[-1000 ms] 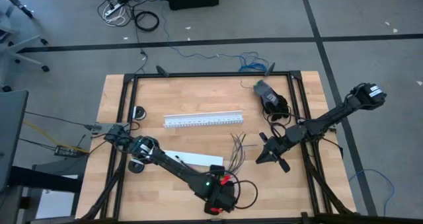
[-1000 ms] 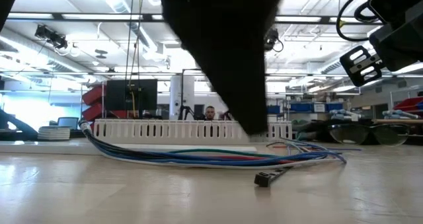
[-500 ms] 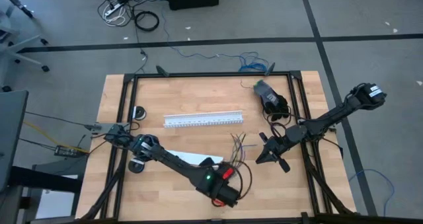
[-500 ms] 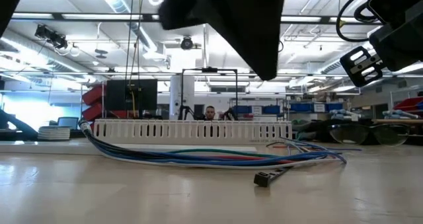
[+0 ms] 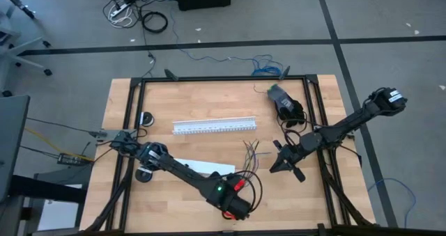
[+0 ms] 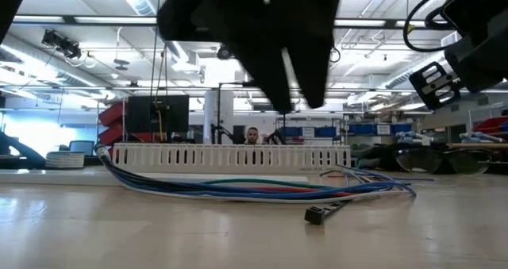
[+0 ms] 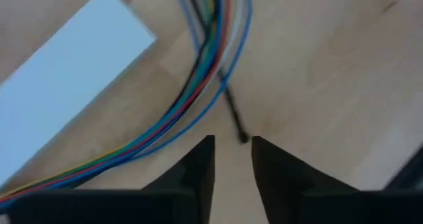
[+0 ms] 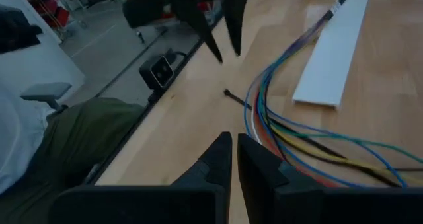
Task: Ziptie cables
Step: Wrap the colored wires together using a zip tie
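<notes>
The cables (image 5: 248,156), a bunch of thin coloured wires, lie on the wooden table right of centre and curve under my left gripper (image 7: 232,159). The ziptie (image 7: 231,105), a thin black strip, lies among the cables (image 7: 198,85); its end stops just short of the fingertips. My left gripper points steeply down over them near the table's near edge, open, nothing between its fingers; it also shows in the low view (image 6: 282,86) and right wrist view (image 8: 221,42). My right gripper (image 5: 273,168) hangs shut above the table, right of the cables.
A white slotted channel (image 5: 214,127) lies at mid-table, and a flat white strip (image 5: 198,166) lies left of the cables. The ziptie's black head (image 6: 316,214) rests near the front. A dark device (image 5: 286,104) sits at the far right. A person's olive-clad legs (image 8: 79,145) show beside the table.
My left gripper has risen a little and rolled about its own pointing line. In the low view a slit now shows between its fingers where they formed one dark point before: it has opened. The cables and the ziptie lie as they did.
</notes>
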